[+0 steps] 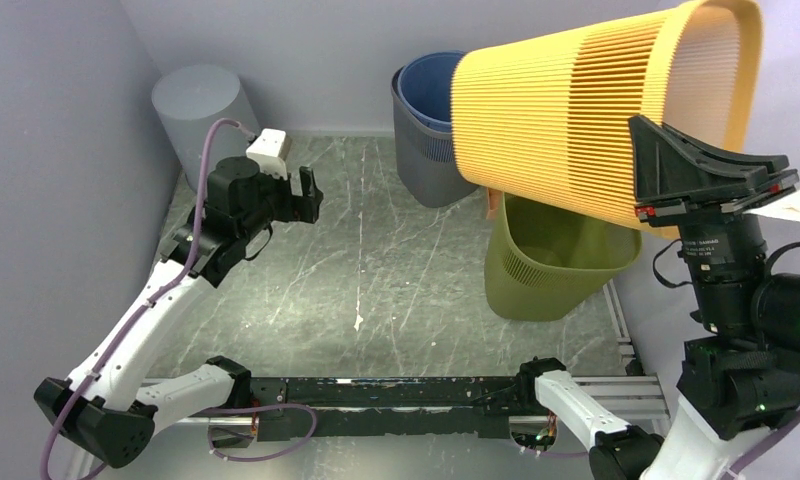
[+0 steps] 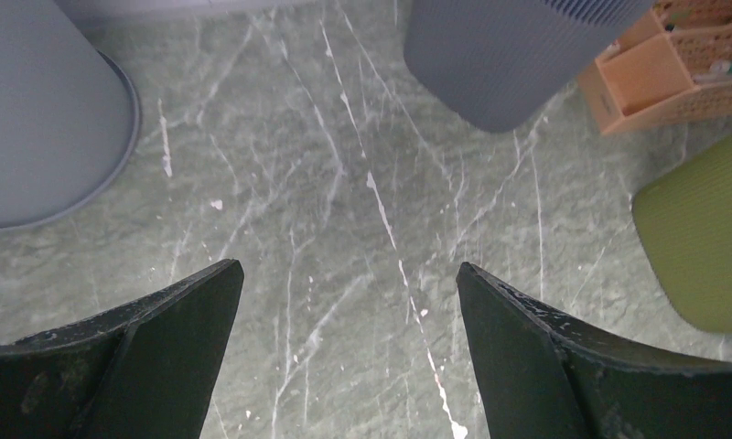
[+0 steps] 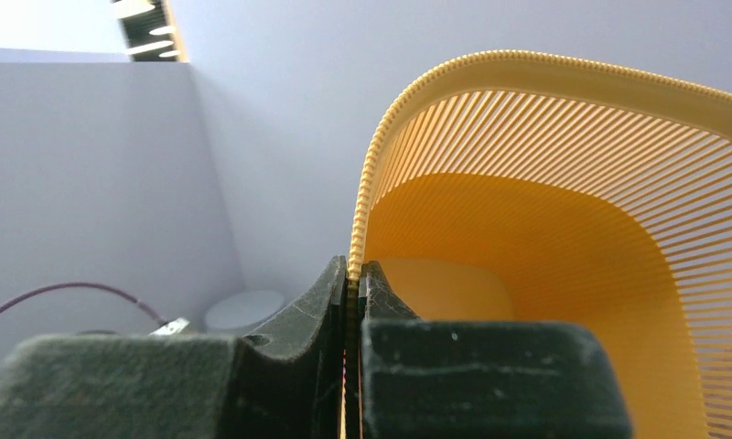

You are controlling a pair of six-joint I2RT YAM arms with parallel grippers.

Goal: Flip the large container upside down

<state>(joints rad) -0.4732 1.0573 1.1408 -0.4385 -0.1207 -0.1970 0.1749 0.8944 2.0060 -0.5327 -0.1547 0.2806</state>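
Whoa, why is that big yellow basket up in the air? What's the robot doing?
The right gripper is pinched shut on the rim of the big yellow slatted plastic basket. It holds the basket in the air, tipped on its side with the mouth pointing sideways, above the olive-green plastic bin. The basket is not upside down yet. The left gripper hangs open over the grey marbled table, holding nothing.

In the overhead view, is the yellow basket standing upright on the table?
No, the yellow basket hangs tilted on its side in the air, its rim clamped by the right pincer.
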